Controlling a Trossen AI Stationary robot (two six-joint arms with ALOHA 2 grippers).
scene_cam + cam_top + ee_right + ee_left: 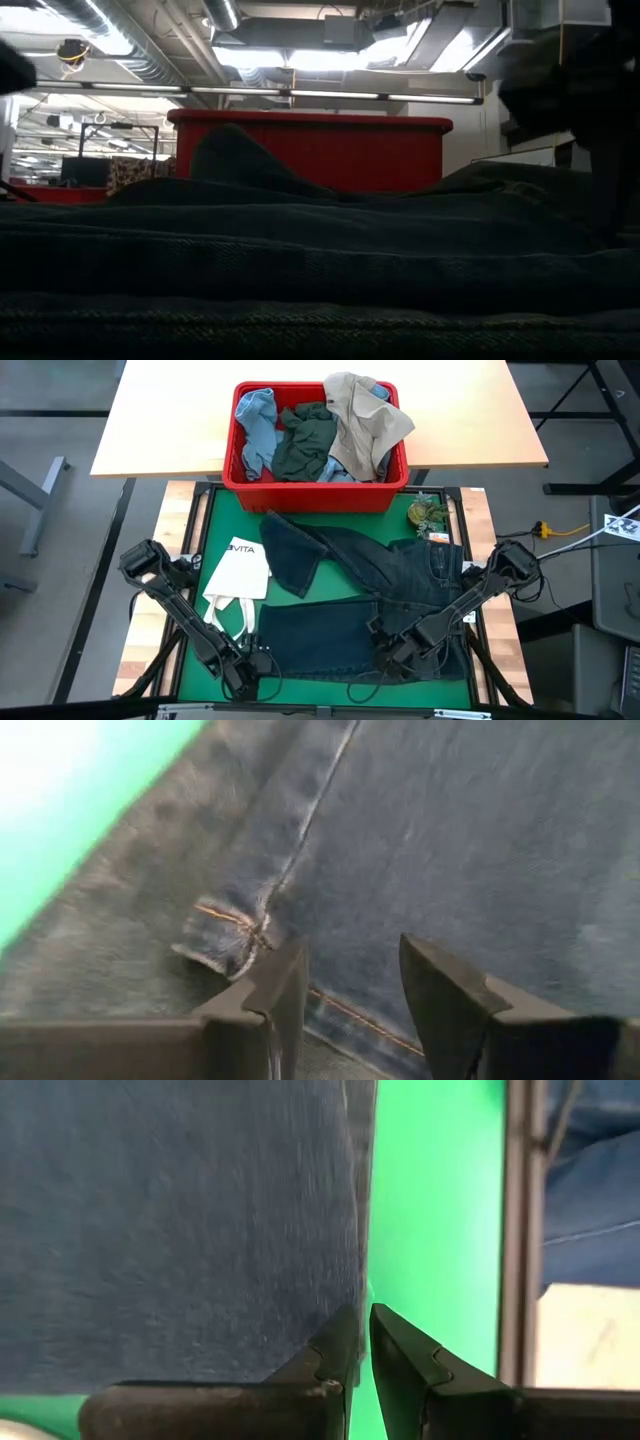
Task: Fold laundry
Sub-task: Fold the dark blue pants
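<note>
Dark navy jeans [350,580] lie flat on the green mat [215,520], waist toward the right, one leg slanting to the far left, the other spread along the near edge. My left gripper [248,672] is at the near left corner of the jeans. In its wrist view the fingers [363,1312] are shut to a thin slit right at the jeans' side edge [355,1230]. My right gripper [385,655] stands open over the near right part of the jeans, fingers [350,955] either side of a seam [300,850], nothing between them. More laundry fills the red bin [315,480]. My left gripper points down at the side edge of the jeans [352,1295], near the near left corner. Green mat shows through the slit between its fingers. Whether a finger touches the cloth, I cannot tell.
A white tote bag [240,575] lies on the mat left of the jeans. The red bin stands at the mat's far edge, holding light blue [255,425], dark green-grey [305,440] and beige [365,420] pieces. A small green object [428,515] sits at the far right corner. In the low view the jeans [320,270] fill the foreground.
</note>
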